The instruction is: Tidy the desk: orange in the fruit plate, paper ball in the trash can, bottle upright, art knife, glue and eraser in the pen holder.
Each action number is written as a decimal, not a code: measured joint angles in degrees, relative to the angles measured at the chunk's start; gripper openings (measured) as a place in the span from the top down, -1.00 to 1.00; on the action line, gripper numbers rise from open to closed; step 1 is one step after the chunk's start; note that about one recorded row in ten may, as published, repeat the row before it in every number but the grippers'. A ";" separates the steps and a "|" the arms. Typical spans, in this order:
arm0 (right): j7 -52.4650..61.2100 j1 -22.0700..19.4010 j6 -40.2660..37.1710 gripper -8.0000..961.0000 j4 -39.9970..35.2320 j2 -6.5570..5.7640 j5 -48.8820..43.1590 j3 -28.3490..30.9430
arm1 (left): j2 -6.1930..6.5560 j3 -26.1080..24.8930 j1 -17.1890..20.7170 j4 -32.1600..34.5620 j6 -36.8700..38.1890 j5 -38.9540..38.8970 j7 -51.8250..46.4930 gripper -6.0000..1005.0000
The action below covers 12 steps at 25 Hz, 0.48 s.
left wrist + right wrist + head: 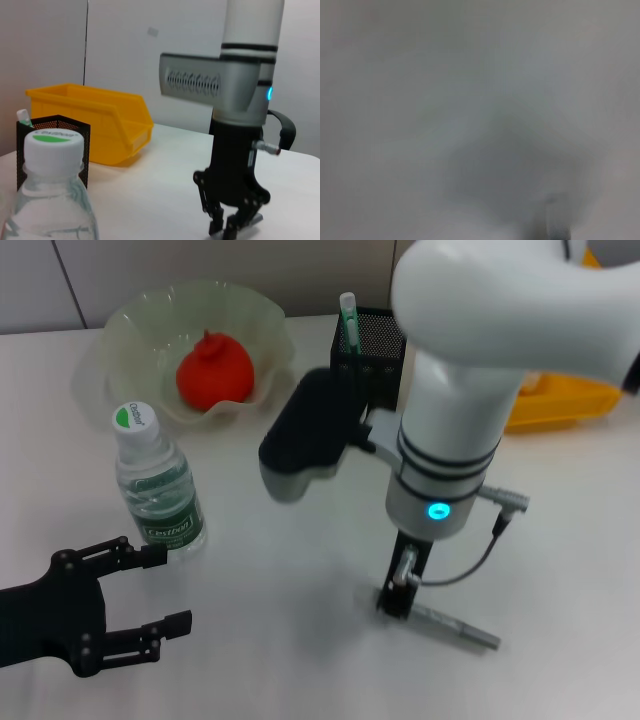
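While the white bench (300,660) fills the room's foreground, the right gripper (398,602) points straight down, fingers pinching the art knife (455,628); the left gripper (165,590) at 8 o'clock hangs with fingers spread.

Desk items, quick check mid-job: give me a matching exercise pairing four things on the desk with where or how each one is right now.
Things:
1. orange
2. bottle
3. art knife
4. pen holder

States:
A. held between the right gripper's fingers
B. standing upright near the left gripper
C. sitting in the fruit plate
D. black mesh, beside the yellow bin

Pairs: 1-C, 2-B, 3-A, 4-D
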 joint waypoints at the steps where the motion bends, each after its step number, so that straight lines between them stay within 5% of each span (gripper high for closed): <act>1: 0.00 0.00 0.00 0.67 0.00 0.00 0.00 0.00 | 0.00 0.00 0.00 0.00 0.00 0.00 0.00 -0.60; 12: -7.88 -5.66 -9.99 0.67 -24.02 -0.41 -12.38 27.46 | -0.07 -0.01 0.60 -0.40 0.16 -0.15 0.14 -0.60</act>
